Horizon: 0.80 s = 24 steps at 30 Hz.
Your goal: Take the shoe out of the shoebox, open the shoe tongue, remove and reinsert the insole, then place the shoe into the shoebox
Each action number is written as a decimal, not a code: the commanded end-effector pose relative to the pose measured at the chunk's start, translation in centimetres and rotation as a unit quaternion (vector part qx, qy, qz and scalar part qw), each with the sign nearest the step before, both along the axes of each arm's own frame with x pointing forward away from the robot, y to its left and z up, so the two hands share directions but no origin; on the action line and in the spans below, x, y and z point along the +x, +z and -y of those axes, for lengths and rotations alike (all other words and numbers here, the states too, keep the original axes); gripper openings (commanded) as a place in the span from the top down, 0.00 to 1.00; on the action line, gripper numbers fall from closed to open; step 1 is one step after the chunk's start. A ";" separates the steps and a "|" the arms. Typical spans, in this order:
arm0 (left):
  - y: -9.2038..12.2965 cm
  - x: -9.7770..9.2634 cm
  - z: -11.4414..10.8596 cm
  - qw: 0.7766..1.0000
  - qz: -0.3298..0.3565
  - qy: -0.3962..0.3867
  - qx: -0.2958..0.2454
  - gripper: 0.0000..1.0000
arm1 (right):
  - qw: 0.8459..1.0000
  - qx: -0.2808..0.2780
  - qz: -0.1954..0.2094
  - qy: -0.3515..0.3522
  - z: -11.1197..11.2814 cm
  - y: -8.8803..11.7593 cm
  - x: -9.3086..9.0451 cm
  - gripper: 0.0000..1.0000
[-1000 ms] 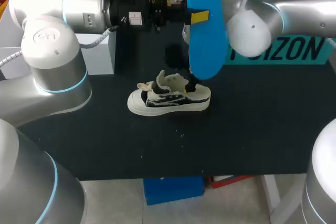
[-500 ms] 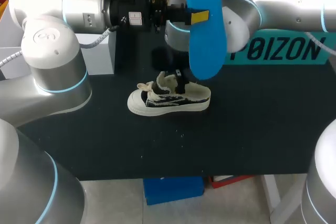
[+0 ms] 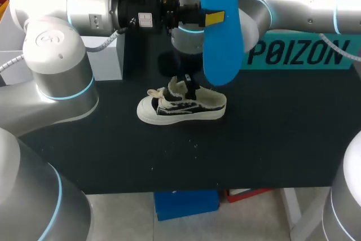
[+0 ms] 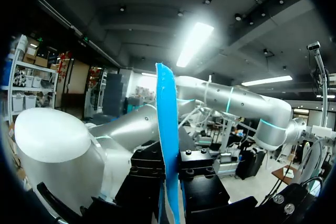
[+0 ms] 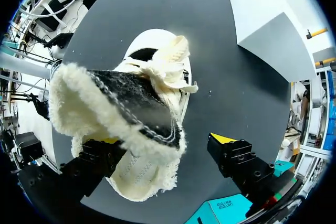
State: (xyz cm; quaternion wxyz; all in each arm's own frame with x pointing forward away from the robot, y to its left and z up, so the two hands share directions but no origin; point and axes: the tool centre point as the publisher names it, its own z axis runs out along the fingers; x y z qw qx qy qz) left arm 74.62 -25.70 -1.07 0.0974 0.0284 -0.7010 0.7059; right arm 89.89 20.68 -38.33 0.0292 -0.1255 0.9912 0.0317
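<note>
While left gripper (image 4: 169,177) clamps insole (image 3: 221,32) upright at the 12 o'clock of the mid-table shoe (image 3: 180,107), right gripper (image 5: 164,141) sits open at its mouth. Risk: a finger snags the fleece and drags the shoe.

Left arm (image 3: 56,43) enters from the left side, elbow bent, forearm level across the back toward centre. Left gripper (image 4: 169,177) points sideways, black fingers (image 4: 202,174) clamped on both faces of the blue insole (image 3: 221,32), which stands upright on edge. Right arm (image 3: 299,1) reaches in level from the right, past the middle, wrist bent downward. Right gripper (image 5: 164,141) sits low at the shoe (image 3: 180,105), fingers spread wide: one yellow tip (image 5: 220,139) free beside the shoe, the other against its fuzzy collar.
</note>
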 end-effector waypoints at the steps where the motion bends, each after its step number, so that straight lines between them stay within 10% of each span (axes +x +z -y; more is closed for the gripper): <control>1: 0.0 -0.1 0.1 1.000 0.000 0.002 0.000 1.00 | 1.000 -0.007 -0.008 0.000 -0.6 -0.7 0.4 0.00; 2: 0.0 -0.1 0.1 1.000 0.000 0.002 0.000 1.00 | 1.000 -0.007 -0.009 0.000 -0.6 -0.9 0.4 0.07; 6: 0.0 -0.1 0.1 1.000 0.000 0.002 0.000 1.00 | 1.000 -0.002 -0.019 -0.008 -0.2 -1.7 0.4 1.00; 24: 0.0 -0.1 0.1 1.000 0.000 0.002 0.000 1.00 | 1.000 0.006 -0.025 -0.011 -0.1 -2.0 0.5 1.00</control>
